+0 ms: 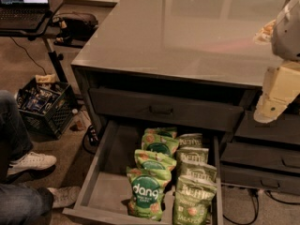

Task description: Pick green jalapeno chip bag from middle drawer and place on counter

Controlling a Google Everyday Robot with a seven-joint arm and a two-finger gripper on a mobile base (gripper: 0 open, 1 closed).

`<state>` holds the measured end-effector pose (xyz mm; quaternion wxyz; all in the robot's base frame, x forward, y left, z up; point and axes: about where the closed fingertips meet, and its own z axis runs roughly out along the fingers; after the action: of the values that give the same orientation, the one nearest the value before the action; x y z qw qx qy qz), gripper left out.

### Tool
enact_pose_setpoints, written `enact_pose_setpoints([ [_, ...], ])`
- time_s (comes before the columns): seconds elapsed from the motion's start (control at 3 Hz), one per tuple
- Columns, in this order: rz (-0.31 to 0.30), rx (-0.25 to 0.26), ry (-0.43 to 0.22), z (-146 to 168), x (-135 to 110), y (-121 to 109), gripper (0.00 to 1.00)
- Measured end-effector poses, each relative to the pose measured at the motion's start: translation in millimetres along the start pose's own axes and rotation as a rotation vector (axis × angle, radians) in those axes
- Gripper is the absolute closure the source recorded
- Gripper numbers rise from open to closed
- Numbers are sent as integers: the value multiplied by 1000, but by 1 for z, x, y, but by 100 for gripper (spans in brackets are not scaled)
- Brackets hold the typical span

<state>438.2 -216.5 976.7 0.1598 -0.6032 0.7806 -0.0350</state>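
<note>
The end effector (268,110) hangs at the right, in front of the desk's front edge, above and to the right of the open drawer. No bag is in it, and I cannot tell whether it is open or closed.

Nearest the camera, the middle drawer (93,170) is pulled out. The green jalapeno chip bag (192,204) stands upright at its front right, heading a row of similar olive bags. The dang bags (146,192) are just beside it on the left.

This looks like the approach step, with the pick not yet made. The next move calls for going down and left over the front olive bag while keeping off the brighter bags and the drawer's right wall.

The arm (287,29) enters from the right edge, its pale lower segment angled down-left. Behind it, the desk (187,32) top offers a wide place to set the bag.
</note>
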Motion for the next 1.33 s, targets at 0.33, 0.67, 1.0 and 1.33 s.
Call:
enact_pose_setpoints([
  [0.33,-2,7,-6,4,1,3,0],
  [0.67,15,-1,-1,32,9,13,0],
  [1.0,23,-22,40,73,21,23,0],
  [1.33,45,-79,116,114,50,45,0],
])
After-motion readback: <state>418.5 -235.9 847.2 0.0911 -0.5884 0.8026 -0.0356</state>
